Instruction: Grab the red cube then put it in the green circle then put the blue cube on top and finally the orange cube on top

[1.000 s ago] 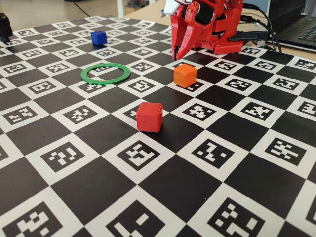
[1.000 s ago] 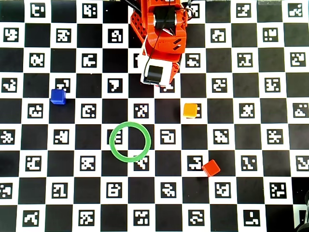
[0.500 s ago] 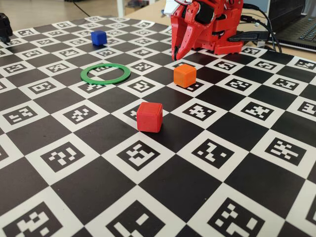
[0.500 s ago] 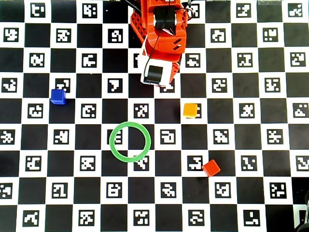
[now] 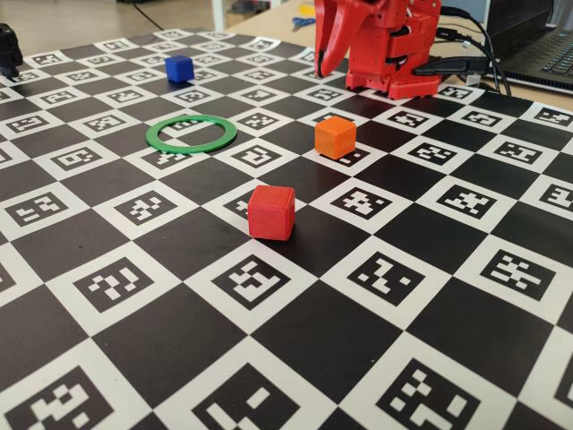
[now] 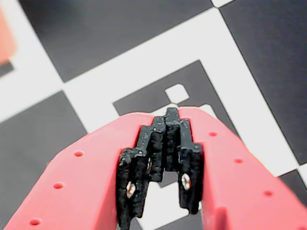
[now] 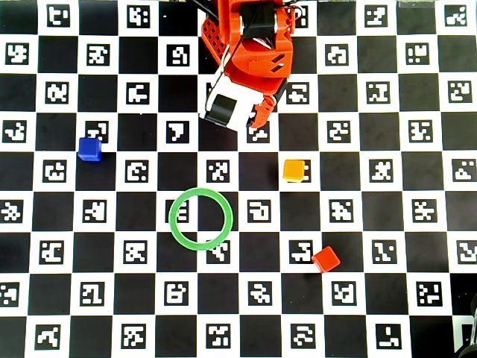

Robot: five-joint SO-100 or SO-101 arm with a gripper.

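Note:
The red cube [image 5: 271, 212] [image 7: 326, 259] rests on the checkered marker mat, nearest the fixed camera. Behind it stands the orange cube [image 5: 335, 138] [image 7: 294, 171]. The green circle [image 5: 188, 149] [image 7: 172, 218] lies flat to their left with nothing inside it. Farther left and back is the blue cube [image 5: 179, 68] [image 7: 89, 148]. My red gripper [image 5: 318, 72] [image 7: 261, 119] [image 6: 171, 112] hangs raised beside the arm's base, behind the orange cube and touching no cube. In the wrist view its black-padded jaws meet at the tips with nothing between them, above a marker square.
The arm's red base [image 5: 394, 63] stands at the mat's far edge. A laptop and cables [image 5: 537, 45] lie behind it on the right. A black object [image 5: 9, 49] sits at the mat's far left corner.
The gripper has lifted away from the mat and turned at the wrist. No cube has moved, nor has the ring.

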